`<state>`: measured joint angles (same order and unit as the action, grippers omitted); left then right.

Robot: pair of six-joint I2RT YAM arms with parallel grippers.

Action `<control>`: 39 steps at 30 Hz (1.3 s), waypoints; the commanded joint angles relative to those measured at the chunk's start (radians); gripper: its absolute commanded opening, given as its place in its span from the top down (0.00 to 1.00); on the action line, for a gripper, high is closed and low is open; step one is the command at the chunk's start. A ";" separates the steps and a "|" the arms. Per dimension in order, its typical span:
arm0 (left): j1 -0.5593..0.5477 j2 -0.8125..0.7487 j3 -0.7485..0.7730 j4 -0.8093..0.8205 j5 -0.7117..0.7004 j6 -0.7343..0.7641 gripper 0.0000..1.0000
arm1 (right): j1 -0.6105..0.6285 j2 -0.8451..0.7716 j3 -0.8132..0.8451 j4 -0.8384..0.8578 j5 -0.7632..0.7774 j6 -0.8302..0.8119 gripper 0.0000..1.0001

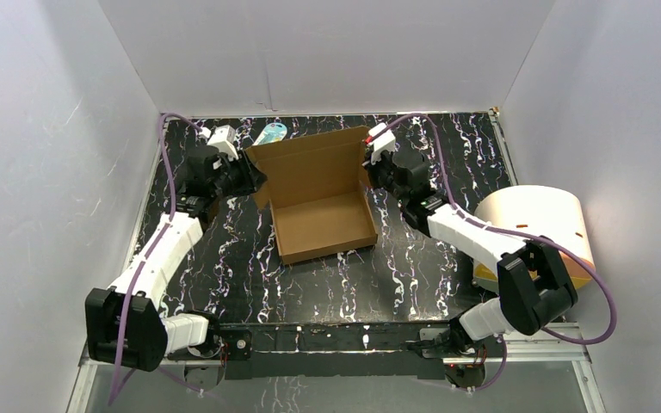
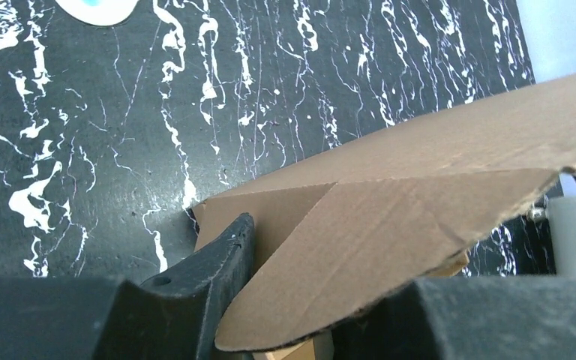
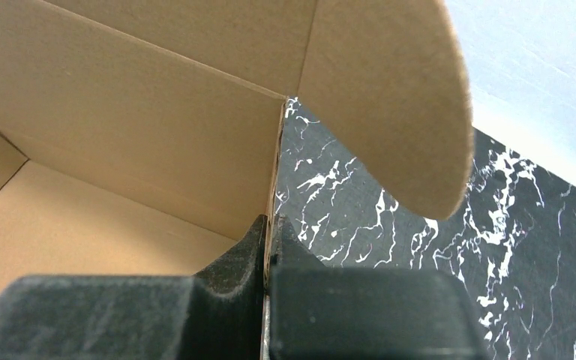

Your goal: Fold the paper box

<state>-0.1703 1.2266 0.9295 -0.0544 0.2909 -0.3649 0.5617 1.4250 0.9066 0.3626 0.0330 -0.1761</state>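
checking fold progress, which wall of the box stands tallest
The far wall of the box, toward the back; it rises well above the low near wall.

paper box on table, cylinder right

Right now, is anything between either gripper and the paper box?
Nothing visible. The right gripper pinches the right wall of the paper box; the left gripper has the left flap between its fingers.

Black white-veined tabletop carrying: brown cardboard paper box, sitting mid-table toward far edge; small white-and-blue oval item, lying at far edge; cream cylinder, orange-based, resting at right edge.
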 commanded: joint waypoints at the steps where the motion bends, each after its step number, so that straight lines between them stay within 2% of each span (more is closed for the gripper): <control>1: -0.084 -0.052 -0.010 0.027 -0.217 -0.135 0.72 | 0.075 -0.029 -0.023 0.133 0.224 0.030 0.95; 6: -0.142 -0.051 -0.007 0.019 -0.383 -0.250 0.73 | 0.159 0.006 -0.029 0.160 0.431 0.060 0.95; 13: -0.256 -0.013 0.014 0.021 -0.553 -0.304 0.70 | 0.247 0.059 -0.021 0.198 0.671 0.135 0.95; 17: -0.302 -0.004 0.013 0.025 -0.663 -0.345 0.63 | 0.288 0.103 -0.002 0.229 0.811 0.153 0.93; 21: -0.316 0.008 0.012 0.048 -0.697 -0.388 0.58 | 0.306 0.152 0.023 0.237 0.910 0.200 0.90; 30: -0.329 0.056 0.018 0.137 -0.724 -0.461 0.48 | 0.308 0.187 0.053 0.224 0.951 0.255 0.87; 33: -0.329 0.055 0.020 0.124 -0.738 -0.438 0.43 | 0.307 0.162 0.029 0.227 0.943 0.248 0.85; 39: -0.329 -0.007 0.006 0.068 -0.736 -0.345 0.30 | 0.306 0.081 -0.038 0.255 0.866 0.150 0.74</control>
<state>-0.4908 1.2839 0.9245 0.0395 -0.4145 -0.7689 0.8623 1.5856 0.8921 0.5777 0.9321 0.0425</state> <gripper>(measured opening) 0.664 0.235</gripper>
